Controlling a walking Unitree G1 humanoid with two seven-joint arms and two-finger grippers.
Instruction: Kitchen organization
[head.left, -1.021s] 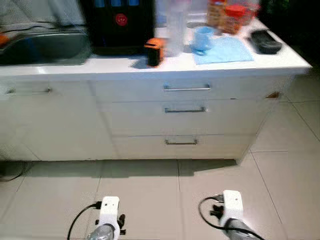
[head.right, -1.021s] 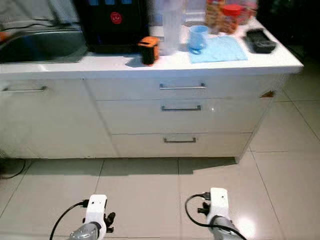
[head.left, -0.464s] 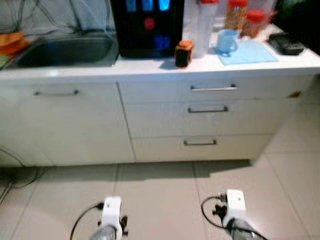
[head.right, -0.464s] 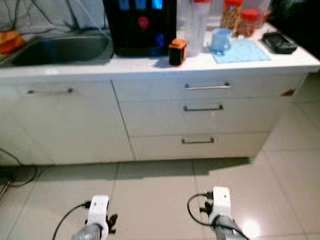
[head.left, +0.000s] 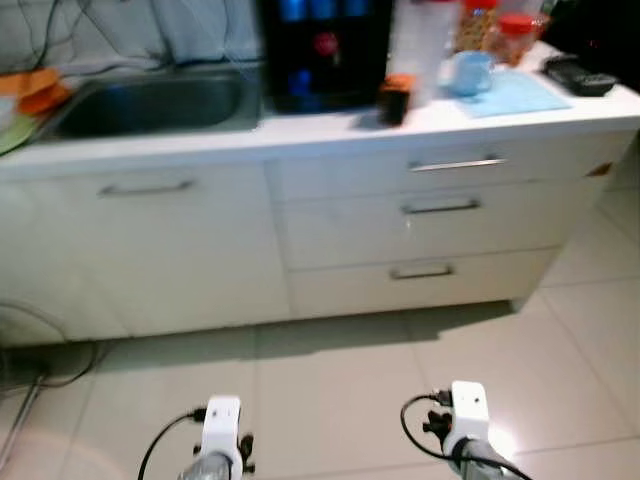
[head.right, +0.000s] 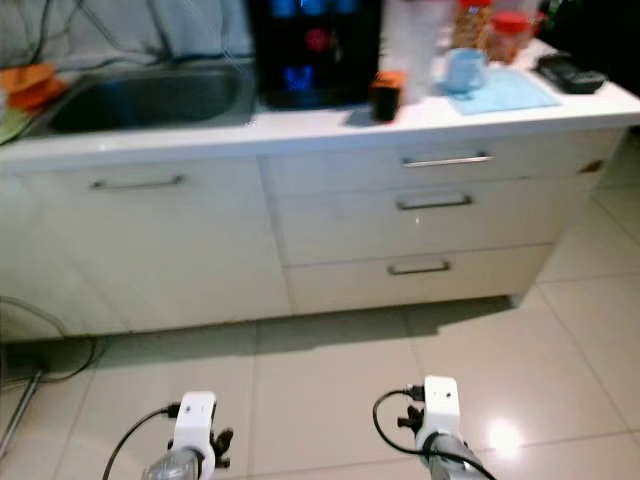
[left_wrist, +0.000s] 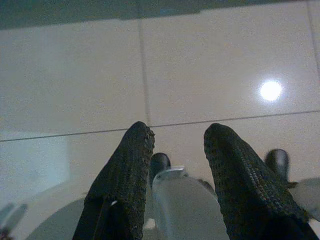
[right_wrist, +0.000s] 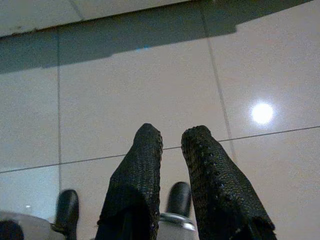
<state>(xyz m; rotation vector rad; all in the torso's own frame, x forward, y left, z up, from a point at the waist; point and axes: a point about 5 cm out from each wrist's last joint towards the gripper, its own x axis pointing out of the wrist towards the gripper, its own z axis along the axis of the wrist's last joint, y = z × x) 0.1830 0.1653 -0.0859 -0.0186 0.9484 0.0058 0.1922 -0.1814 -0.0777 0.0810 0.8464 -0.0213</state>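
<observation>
Approach step, by my judgement: the robot stands on the tiled floor in front of the kitchen bench, well apart from it, and nothing is handled yet. Both arms hang low and idle. Left gripper points down at the tiles, fingers parted by a moderate gap, holding nothing. Right gripper also points at the floor, fingers close together w/ only a narrow slit between, and empty.

Things to organize are on the bench top, toward its right end: a black appliance at the back edge just right of the sink, a small dark-and-orange object near the front edge, a tall whitish container behind it, a blue mug at the edge of a blue cloth, red-lidded jars at the back, and a black tray at the right corner. Something orange lies at the left end beside the sink. Views are blurred, so details are approx.

Next move prob. calls for moving left along the bench toward the sink, both arms still low.

Floor room ahead is open. Drawer handles stick out of the front below the edge. A cable lies on the floor at the left, near the cabinet base; better keep the feet right of it.
</observation>
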